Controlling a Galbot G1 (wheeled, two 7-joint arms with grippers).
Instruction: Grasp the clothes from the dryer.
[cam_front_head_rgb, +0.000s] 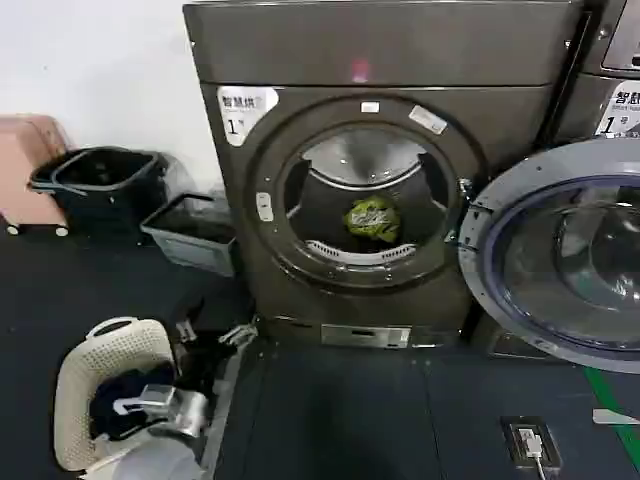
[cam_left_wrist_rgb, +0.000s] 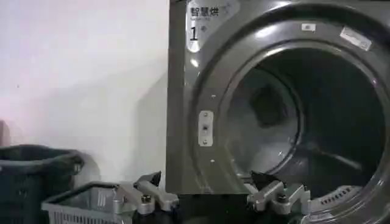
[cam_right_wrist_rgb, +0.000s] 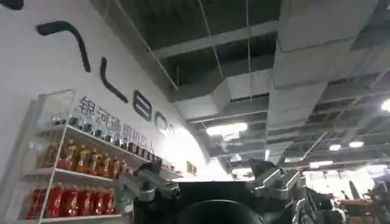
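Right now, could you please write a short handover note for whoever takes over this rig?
Left gripper: fingers open, empty, held low outside the dryer in front of the porthole's left rim.
Right gripper: fingers open, empty, pointing up at the ceiling, away from the work.
The clothes lie inside the drum; the door is swung open to the right.
Done: door open.
Left: reach in, grasp the clothes, pull them out.
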